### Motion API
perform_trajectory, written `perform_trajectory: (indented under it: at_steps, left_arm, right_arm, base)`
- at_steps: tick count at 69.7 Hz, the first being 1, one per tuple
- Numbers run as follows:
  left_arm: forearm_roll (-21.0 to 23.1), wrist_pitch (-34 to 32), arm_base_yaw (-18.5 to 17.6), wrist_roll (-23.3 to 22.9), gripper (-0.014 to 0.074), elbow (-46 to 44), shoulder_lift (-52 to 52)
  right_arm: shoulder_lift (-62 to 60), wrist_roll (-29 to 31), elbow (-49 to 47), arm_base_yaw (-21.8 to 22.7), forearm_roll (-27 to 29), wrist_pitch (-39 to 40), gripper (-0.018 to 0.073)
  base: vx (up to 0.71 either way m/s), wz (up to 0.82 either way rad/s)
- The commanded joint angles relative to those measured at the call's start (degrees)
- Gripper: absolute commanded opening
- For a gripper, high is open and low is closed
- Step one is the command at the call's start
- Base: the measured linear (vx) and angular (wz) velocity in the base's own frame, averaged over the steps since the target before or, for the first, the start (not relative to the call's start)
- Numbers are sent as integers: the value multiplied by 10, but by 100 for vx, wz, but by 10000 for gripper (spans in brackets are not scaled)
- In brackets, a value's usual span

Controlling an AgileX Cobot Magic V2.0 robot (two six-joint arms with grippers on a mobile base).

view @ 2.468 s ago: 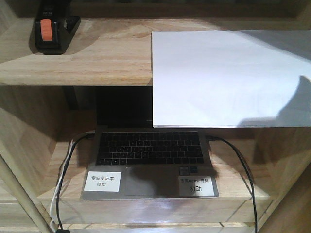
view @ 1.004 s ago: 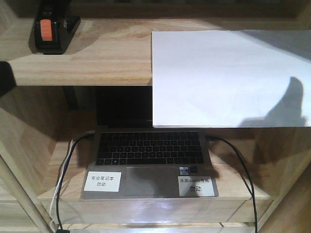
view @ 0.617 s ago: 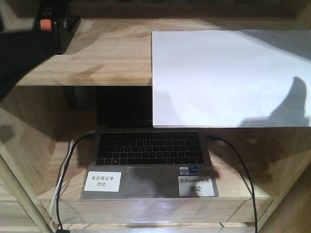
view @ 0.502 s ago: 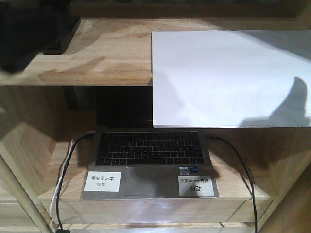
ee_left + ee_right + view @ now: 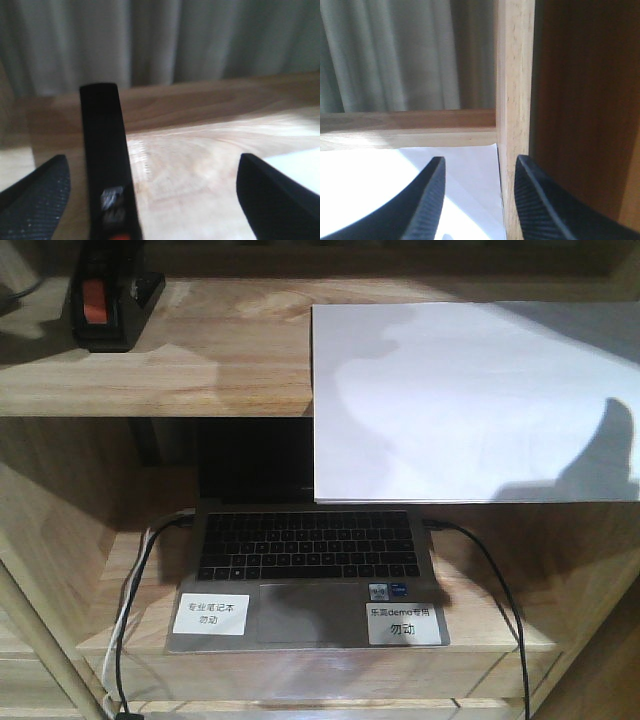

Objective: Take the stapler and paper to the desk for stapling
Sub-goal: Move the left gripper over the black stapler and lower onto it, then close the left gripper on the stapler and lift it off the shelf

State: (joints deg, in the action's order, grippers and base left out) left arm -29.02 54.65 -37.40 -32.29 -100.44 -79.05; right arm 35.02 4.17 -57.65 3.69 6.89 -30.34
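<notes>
The black stapler [image 5: 105, 302] with its orange-red patch lies on the upper shelf at the far left. In the left wrist view the stapler [image 5: 106, 160] runs lengthwise between my fingers, close to the left one. My left gripper [image 5: 151, 159] is open wide and grips nothing. The white paper [image 5: 470, 400] lies on the same shelf to the right, overhanging the front edge. My right gripper [image 5: 480, 159] is open above the paper [image 5: 380, 190], at its far right corner beside a wooden upright [image 5: 515, 100]. The desk is out of view.
An open laptop [image 5: 305, 575] with two white labels sits on the lower shelf, with cables [image 5: 505, 590] trailing at both sides. The upper shelf [image 5: 220, 360] has a back rail and a grey curtain [image 5: 165, 40] behind it. A dark wooden side panel [image 5: 585, 110] stands right of the upright.
A dark arm swept across the upper left of the front view, covering the stapler, and has left that view. The shadow on the paper's right edge stayed about the same.
</notes>
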Motion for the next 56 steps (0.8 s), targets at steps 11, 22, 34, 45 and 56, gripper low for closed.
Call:
perform_trajectory:
  at_steps: [11, 22, 34, 45, 56]
  left_arm:
    - [-18, 11, 17, -17, 624, -74, -53]
    - [-18, 14, 37, -28, 617, -75, -68]
    - [-14, 15, 52, -27, 603, -75, -84]
    - [-14, 15, 52, -27, 563, -75, -86]
    - [-14, 15, 52, -27, 469, -75, -86]
  right_arm:
    - [5, 4, -13, 3, 2, 41, 307]
    - [5, 4, -13, 3, 2, 41, 307]
    - [5, 4, -13, 3, 2, 41, 307]
    - [5, 4, -13, 3, 2, 41, 307]
    - [5, 4, -13, 3, 2, 41, 307]
  base:
    - [0, 0]
    - [0, 0]
    - [0, 0]
    - [0, 0]
    - [0, 0]
